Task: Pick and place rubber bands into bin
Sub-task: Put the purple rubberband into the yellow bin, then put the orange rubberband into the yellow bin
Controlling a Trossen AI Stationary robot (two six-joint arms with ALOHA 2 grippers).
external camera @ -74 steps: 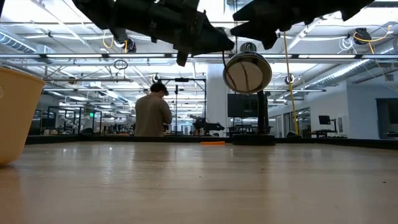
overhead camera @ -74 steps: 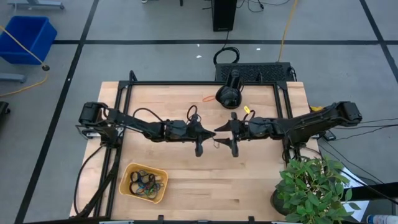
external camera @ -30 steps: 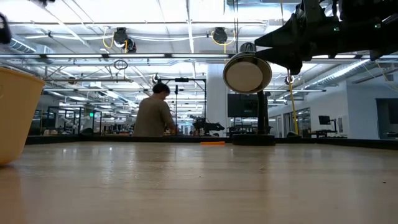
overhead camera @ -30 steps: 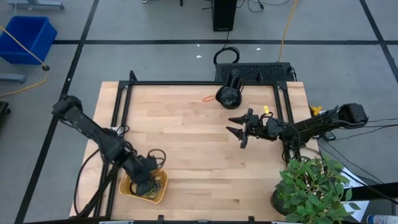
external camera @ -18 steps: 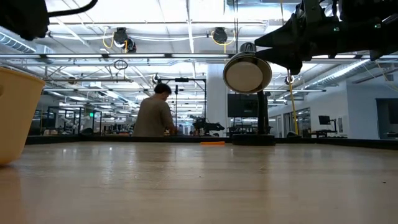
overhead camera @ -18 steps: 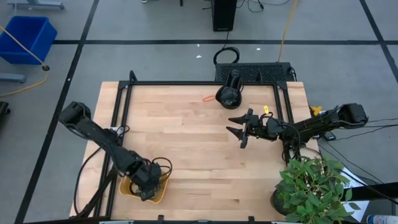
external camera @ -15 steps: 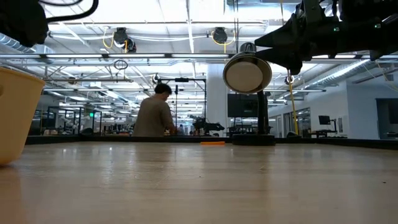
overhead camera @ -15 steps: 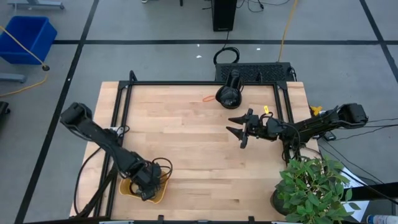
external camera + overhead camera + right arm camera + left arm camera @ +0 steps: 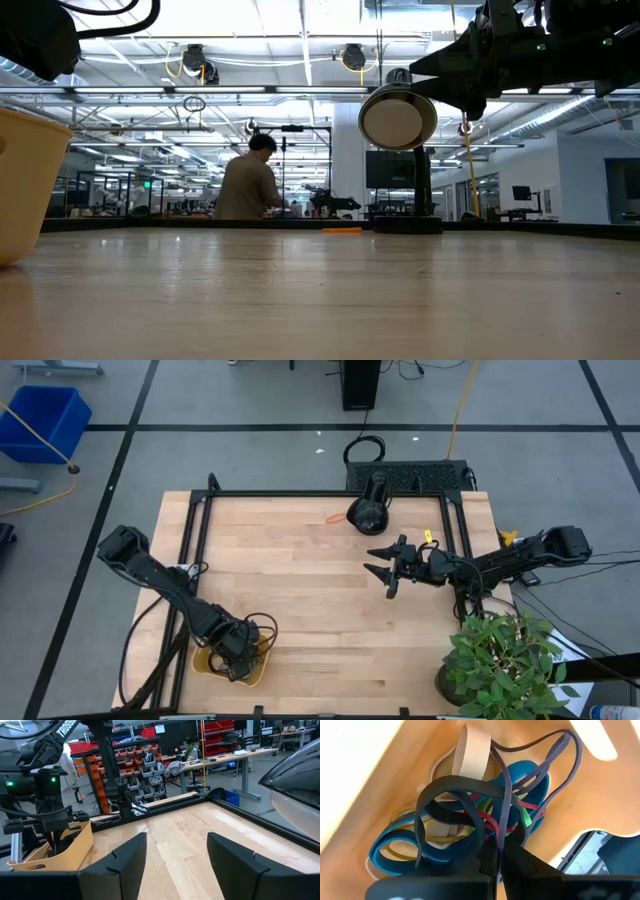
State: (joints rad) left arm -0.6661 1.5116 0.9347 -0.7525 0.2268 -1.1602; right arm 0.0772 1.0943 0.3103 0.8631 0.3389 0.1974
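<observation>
Left gripper [image 9: 232, 650]: positioned down inside the bin [image 9: 204, 663] at the near-left corner of the table [image 9: 300, 560]. In the left wrist view the fingers [image 9: 485, 865] are seen pressed together with a thin dark band [image 9: 506, 795] pinched between them, its loop trailing up over the pile.

Change noted: moments ago both arms met at mid-table; since then the left arm has been swung across and lowered into the bin, where it has settled over the last half second. The jaws have barely parted, so the carried band is judged delivered to the bin but not yet let go.

Rubber bands [image 9: 445, 835]: a tangled heap of blue, black, red, green, yellow and cream loops is lying on the bin floor beneath the left gripper. One orange band [image 9: 336, 517] is seen apart on the far side of the table, near the round black object [image 9: 368, 512].

Right gripper [image 9: 388, 568]: held above mid-table, right of centre, fingers [image 9: 125, 860] partly open with nothing between them; unchanged over the last second.

Task standing: release of the pinched band is judged the step in hand. At least the orange band is left to be collected.

Background: a person [image 9: 247, 180] is seen standing in the room beyond the table.
</observation>
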